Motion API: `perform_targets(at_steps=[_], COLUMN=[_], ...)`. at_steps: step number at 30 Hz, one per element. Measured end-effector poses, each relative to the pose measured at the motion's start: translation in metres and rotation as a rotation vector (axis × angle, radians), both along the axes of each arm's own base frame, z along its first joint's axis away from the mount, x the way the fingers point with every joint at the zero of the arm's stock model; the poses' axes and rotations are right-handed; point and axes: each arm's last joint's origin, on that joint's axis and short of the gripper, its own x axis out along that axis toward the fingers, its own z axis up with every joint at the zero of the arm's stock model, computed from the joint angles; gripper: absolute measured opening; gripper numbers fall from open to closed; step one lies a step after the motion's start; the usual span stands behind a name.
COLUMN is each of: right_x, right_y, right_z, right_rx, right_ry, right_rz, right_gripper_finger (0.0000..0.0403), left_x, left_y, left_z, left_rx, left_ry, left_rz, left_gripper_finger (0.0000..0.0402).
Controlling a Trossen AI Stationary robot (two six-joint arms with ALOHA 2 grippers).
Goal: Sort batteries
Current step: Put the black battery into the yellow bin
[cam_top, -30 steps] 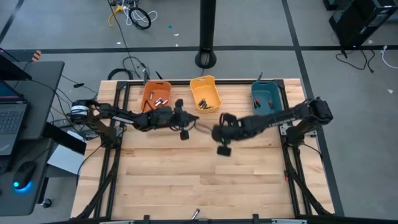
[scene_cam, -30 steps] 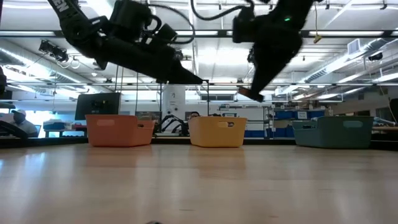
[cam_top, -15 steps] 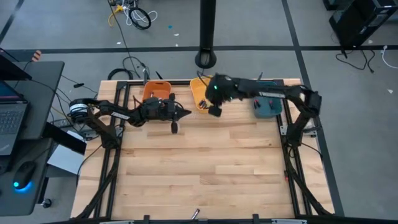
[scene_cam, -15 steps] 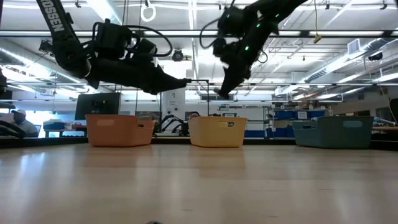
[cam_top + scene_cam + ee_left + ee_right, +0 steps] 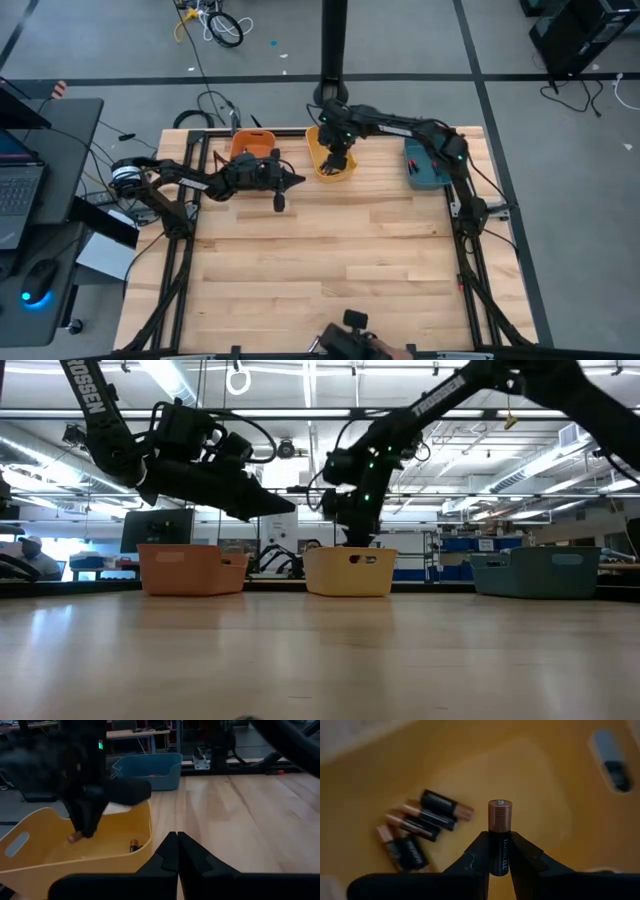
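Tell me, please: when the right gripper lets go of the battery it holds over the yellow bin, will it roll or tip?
The battery, a smooth round cylinder pinched end-out in the right gripper, will likely tip and roll once released. The yellow bin has raised walls, so it should stay inside, probably settling near the batteries already lying there.

Wooden table (image 5: 320, 270): orange bin (image 5: 251, 152), yellow bin (image 5: 322, 141), teal bin (image 5: 428, 160) in row along far edge.

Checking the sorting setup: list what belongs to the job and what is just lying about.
Job:
- battery held by right gripper over yellow bin
- batteries in bin
- orange bin, teal bin
- left gripper, shut, empty

Lying about:
- laptop
- floor cables
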Motion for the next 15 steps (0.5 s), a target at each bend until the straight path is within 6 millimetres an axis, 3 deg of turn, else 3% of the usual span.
perform_targets(at_steps=[7, 15], right_x=[0.003, 0.004], right_y=[-0.011, -0.010], right_z=[-0.022, -0.021], right_rx=[0.036, 0.039], right_ry=[0.040, 0.032], right_rz=[0.002, -0.005], right_gripper_finger=[0.0065, 0.0100], left_x=[0.000, 0.000], left_y=[0.000, 0.000], left_z=[0.000, 0.000], left_rx=[0.000, -0.007], left_ry=[-0.001, -0.002], left_rz=[0.000, 0.001], left_gripper_finger=[0.0005, 0.0005])
